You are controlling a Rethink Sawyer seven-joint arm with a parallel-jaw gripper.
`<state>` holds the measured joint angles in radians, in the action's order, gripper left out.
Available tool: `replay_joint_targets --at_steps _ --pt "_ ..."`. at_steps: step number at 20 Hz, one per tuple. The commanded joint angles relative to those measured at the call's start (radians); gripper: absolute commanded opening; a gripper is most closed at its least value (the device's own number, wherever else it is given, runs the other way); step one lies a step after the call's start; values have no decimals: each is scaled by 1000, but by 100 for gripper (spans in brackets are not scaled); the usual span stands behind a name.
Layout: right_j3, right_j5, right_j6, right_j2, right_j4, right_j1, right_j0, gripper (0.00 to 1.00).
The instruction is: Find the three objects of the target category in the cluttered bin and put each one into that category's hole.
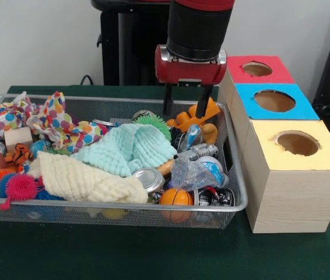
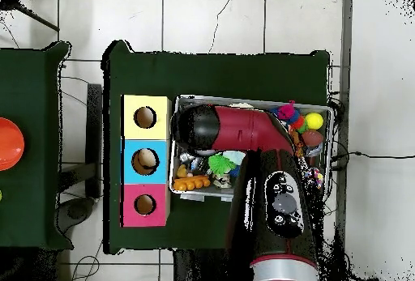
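Fingers: the gripper (image 1: 187, 108) hangs over the right end of the wire bin (image 1: 235, 192), nearer its front wall; its two dark fingers (image 1: 168, 100) point straight down, stand apart, and hold nothing.
Thing nearest the fingers: I cannot tell which; an orange plastic toy (image 1: 195, 118) lies well behind and below them, touching neither.
Long axis: the orange toy seems to run across the bin, left to right in the front view, so the spread of the fingers looks roughly in line with it, not across it.
Target category: not shown by the frames; which three objects count cannot be told.
Holes: three boxes stand just beside the bin's right wall, topped red (image 1: 257, 69), blue (image 1: 274, 100) and yellow (image 1: 297, 143); in the overhead view only the box's pale inside shows in the blue hole (image 2: 146, 160).
Surface: a loose heap, with a mint cloth (image 1: 131, 149), a cream cloth (image 1: 83, 181), a crushed can (image 1: 148, 178), a small basketball (image 1: 175, 197) and a spiky green ball (image 1: 153, 123) crowding the toy.
Room: the bin's far wall is well away from the gripper's descent.
Worktop: green cloth (image 1: 153, 251), bare in front of the bin.
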<state>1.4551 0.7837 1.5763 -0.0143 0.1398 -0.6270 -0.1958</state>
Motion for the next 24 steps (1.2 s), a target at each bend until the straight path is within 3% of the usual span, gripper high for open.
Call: replay_joint_targets --at_steps 1,7,13,18,24 --pt "-116 100 108 -75 -29 94 29 100" --pt "-185 93 156 -57 -37 151 70 100" --pt "-206 55 197 -46 -68 199 93 100" --pt "-196 0 205 -33 -85 226 102 100" --pt "-166 -41 142 -50 -88 244 61 100"
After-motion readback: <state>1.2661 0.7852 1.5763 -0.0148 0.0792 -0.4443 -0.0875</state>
